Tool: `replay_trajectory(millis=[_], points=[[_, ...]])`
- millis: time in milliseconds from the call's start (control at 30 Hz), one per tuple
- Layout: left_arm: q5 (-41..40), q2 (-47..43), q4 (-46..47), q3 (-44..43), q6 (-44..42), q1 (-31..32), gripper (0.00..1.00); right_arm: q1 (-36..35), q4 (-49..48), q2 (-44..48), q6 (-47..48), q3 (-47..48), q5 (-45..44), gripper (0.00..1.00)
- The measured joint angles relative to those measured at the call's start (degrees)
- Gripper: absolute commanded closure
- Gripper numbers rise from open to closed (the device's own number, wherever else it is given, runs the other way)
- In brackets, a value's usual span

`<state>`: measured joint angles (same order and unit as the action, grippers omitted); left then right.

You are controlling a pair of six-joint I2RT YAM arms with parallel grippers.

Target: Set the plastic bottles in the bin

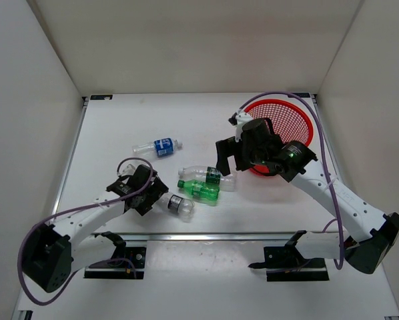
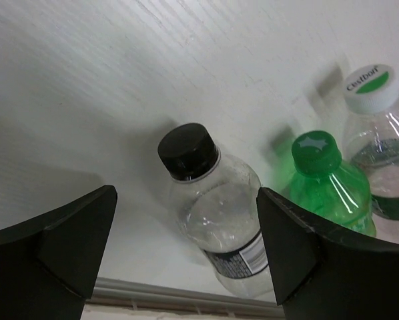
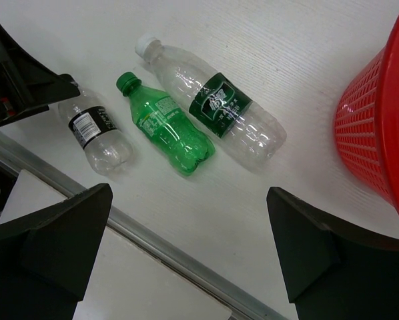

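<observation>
the left gripper [image 1: 157, 195] is pictured low over the white table [image 1: 119, 120] with its jaws spread wide and nothing held. the grey-label bottle [image 2: 219, 220] is framed between its 2 black fingers [image 2: 66, 247] in the left wrist view, and whether either finger touches the bottle cannot be told. that clear, black-capped bottle is laid on its side near the metal rail [image 3: 153, 240] at the table's near edge. just beside it the all-green bottle [image 3: 169, 127] is laid, and along that one's far side the green-label bottle [image 3: 216, 107], clear and white-capped, is laid almost parallel. these 2 appear to touch in the right wrist view. the blue-label bottle [image 1: 158, 147] is seen apart from the other 3, farther up the table and to the left. all 4 are shown on the table surface, outside the red bin [image 1: 299, 117], which is stood at the far right of the table and is partly hidden from above by the right arm. the right gripper [image 1: 231, 160] is held above the table between the cluster of 3 bottles and the bin, its jaws also parted wide and empty. purple cables [image 1: 79, 212] are looped along both arms.
</observation>
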<state>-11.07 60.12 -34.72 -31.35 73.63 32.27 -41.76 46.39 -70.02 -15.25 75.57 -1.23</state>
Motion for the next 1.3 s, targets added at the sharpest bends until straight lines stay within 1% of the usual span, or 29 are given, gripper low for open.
replay_trajectory(millis=[100,167,300,367,400,467,500,533,600,700,767,800,833,933,1000,1067,1133,1200,1300], points=[[-0.6,3.5,1.2,-1.0,-0.5,0.3,0.07,0.2,0.4,0.0,0.0,0.0,-0.6,0.01],[-0.8,5.0,2.4,-1.3,-0.6,1.1,0.17,0.3,0.9,0.0,-0.1,0.0,-1.2,0.01],[-0.7,7.5,4.6,-1.2,-1.0,2.3,0.21,1.4,1.4,0.3,-0.1,-0.1,-1.8,0.01],[-0.8,8.8,5.4,-1.2,-1.1,2.8,0.36,2.2,1.4,0.7,-0.1,-0.2,-1.9,0.0],[-0.7,9.3,5.8,-1.2,-1.2,2.9,0.39,2.6,1.4,0.9,-0.1,-0.3,-2.0,0.01],[-0.3,9.7,6.9,-1.2,-1.8,2.9,0.51,2.5,1.6,1.4,0.2,-0.5,-2.4,0.0],[-0.1,9.6,7.4,-1.0,-2.3,2.8,0.55,2.3,1.7,1.7,0.3,-0.7,-2.6,0.01],[0.1,9.4,7.6,-0.9,-2.5,2.6,0.6,1.9,1.6,1.9,0.5,-0.9,-2.8,0.01],[0.2,8.3,7.8,-0.8,-3.4,2.1,0.65,0.5,1.6,2.1,1.2,-1.3,-2.8,0.02],[0.7,4.5,7.2,-0.9,-5.3,0.3,0.67,-1.8,1.1,2.2,2.7,-2.4,-2.6,0.06],[0.9,1.5,4.9,-2.1,-7.1,-1.6,0.66,-3.8,-0.4,2.3,4.7,-4.2,-2.3,0.06],[0.7,0.0,2.7,-3.7,-8.2,-2.6,0.64,-5.1,-1.6,2.3,5.6,-5.5,-2.1,0.08],[0.2,-1.3,0.9,-5.7,-9.5,-3.6,0.63,-6.7,-2.8,2.3,6.8,-6.9,-2.1,0.08],[-2.4,-4.6,-4.9,-15.9,-14.1,-7.0,0.64,-11.6,-6.1,0.8,9.9,-10.9,-2.2,0.06],[-5.1,-5.8,-6.8,-24.3,-17.0,-8.9,0.63,-13.7,-8.0,-2.5,11.5,-11.9,-2.2,0.06],[-8.6,-6.8,-7.3,-31.5,-19.1,-9.4,0.63,-14.0,-11.2,-6.1,13.1,-12.7,-2.2,0.06],[-11.5,-7.7,-7.4,-36.2,-20.6,-9.2,0.63,-13.1,-14.6,-8.8,14.3,-14.4,-1.7,0.05],[-13.2,-8.6,-7.4,-38.4,-21.7,-9.5,0.63,-12.0,-16.9,-9.9,15.1,-16.3,-1.0,0.05],[-14.1,-8.8,-8.4,-38.5,-22.5,-10.2,0.63,-11.6,-18.6,-10.1,15.8,-17.0,-1.1,0.04]])
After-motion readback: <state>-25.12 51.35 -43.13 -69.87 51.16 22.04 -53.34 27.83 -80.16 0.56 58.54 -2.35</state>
